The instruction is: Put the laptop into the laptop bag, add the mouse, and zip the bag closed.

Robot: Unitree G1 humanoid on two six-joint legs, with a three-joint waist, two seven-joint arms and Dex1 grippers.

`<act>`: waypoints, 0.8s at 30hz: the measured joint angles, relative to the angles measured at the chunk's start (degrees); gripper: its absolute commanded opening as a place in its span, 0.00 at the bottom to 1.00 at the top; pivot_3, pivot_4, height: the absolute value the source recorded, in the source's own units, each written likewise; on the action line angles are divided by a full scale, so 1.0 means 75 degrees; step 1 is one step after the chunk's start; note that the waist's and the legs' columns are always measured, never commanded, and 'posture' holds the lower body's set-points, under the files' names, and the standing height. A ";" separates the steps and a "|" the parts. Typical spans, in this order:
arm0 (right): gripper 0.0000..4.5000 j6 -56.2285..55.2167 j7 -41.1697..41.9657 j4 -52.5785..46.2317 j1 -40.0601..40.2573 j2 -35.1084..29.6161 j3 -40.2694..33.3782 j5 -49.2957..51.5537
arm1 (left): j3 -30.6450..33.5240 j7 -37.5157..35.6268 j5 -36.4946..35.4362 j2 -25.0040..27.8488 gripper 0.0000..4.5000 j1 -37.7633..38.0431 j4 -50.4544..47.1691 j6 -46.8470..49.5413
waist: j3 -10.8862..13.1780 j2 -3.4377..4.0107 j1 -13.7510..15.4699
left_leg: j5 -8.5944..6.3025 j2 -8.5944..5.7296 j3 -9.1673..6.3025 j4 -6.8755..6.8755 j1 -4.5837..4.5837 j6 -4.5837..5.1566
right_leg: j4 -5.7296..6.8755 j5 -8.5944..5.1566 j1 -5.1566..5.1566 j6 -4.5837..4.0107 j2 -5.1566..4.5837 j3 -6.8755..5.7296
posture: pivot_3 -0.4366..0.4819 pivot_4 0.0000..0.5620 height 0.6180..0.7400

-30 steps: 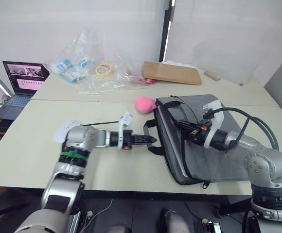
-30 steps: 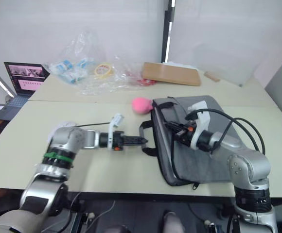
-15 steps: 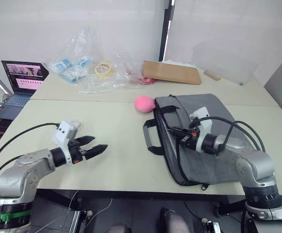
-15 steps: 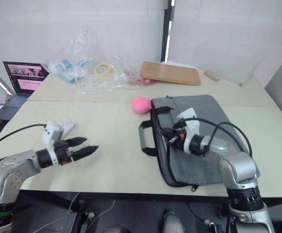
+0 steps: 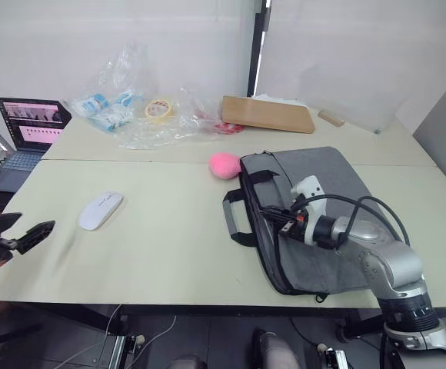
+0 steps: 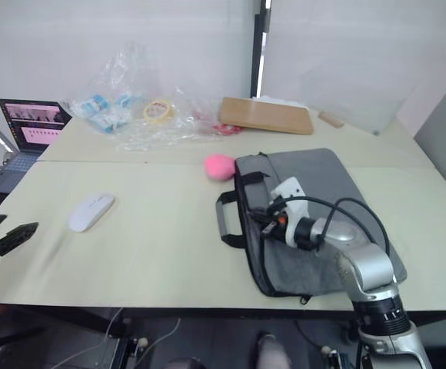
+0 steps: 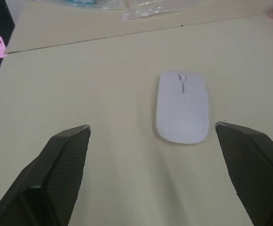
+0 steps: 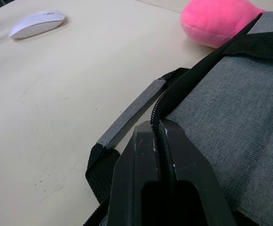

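The white mouse point(image 5: 101, 210) lies on the beige table, left of centre. My left gripper point(image 5: 29, 227) hovers at the table's far left edge, open wide, with the mouse point(image 7: 182, 107) ahead of its spread fingers and untouched. To the right lies the grey laptop bag point(image 5: 323, 184), flat, its black handles point(image 5: 233, 221) pointing toward the mouse. At the bag's zipper edge point(image 8: 174, 89) by the handles, my right gripper point(image 8: 154, 126) is shut, the zip line running into its fingertips. The laptop to be packed is out of view.
A fluffy pink ball point(image 5: 225, 164) touches the bag's far corner. On the rear table lie clear plastic bags point(image 5: 131, 108), a tape roll point(image 5: 158, 110) and a cardboard sheet point(image 5: 267, 114). A small dark laptop with a lit screen point(image 5: 27, 127) stands at back left.
My left arm has drawn back from beside the bag's handles to the table's far left edge, uncovering the mouse. My right gripper came down a little at the bag's handle-side zipper edge.
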 measured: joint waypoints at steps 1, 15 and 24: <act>0.15 -0.0037 0.0041 0.0013 0.0000 0.0023 0.0023 -0.0024 | 0.0000 -0.0016 0.0034 0.0000 1.00 -0.0055 0.0216 -0.0136 | 0.0000 0.0000 -0.0018 | 0.0000 0.0002 0.0005 -0.0004 0.0000 0.0000 | -0.0001 -0.0002 -0.0001 -0.0003 0.0001 -0.0003 | 0.48 0.27 1.00; 0.99 -0.1935 0.2593 0.1129 -0.0091 -0.2045 -0.1212 0.0112 | -0.0261 -0.0706 0.0389 0.0488 1.00 -0.1131 0.3317 -0.1712 | -0.0005 -0.0017 -0.0149 | 0.0000 0.0004 0.0028 -0.0012 0.0006 -0.0001 | -0.0006 -0.0004 0.0002 -0.0002 0.0002 -0.0007 | 0.48 0.27 1.00; 0.99 -0.5883 0.3555 0.7251 -0.1553 -0.3978 -0.1661 -0.1895 | -0.0408 -0.1027 0.0424 0.0746 1.00 -0.1342 0.3694 -0.2039 | -0.0002 -0.0018 -0.0254 | 0.0000 0.0026 0.0057 -0.0020 0.0012 -0.0001 | -0.0006 -0.0005 0.0001 -0.0004 0.0001 0.0003 | 0.48 0.27 1.00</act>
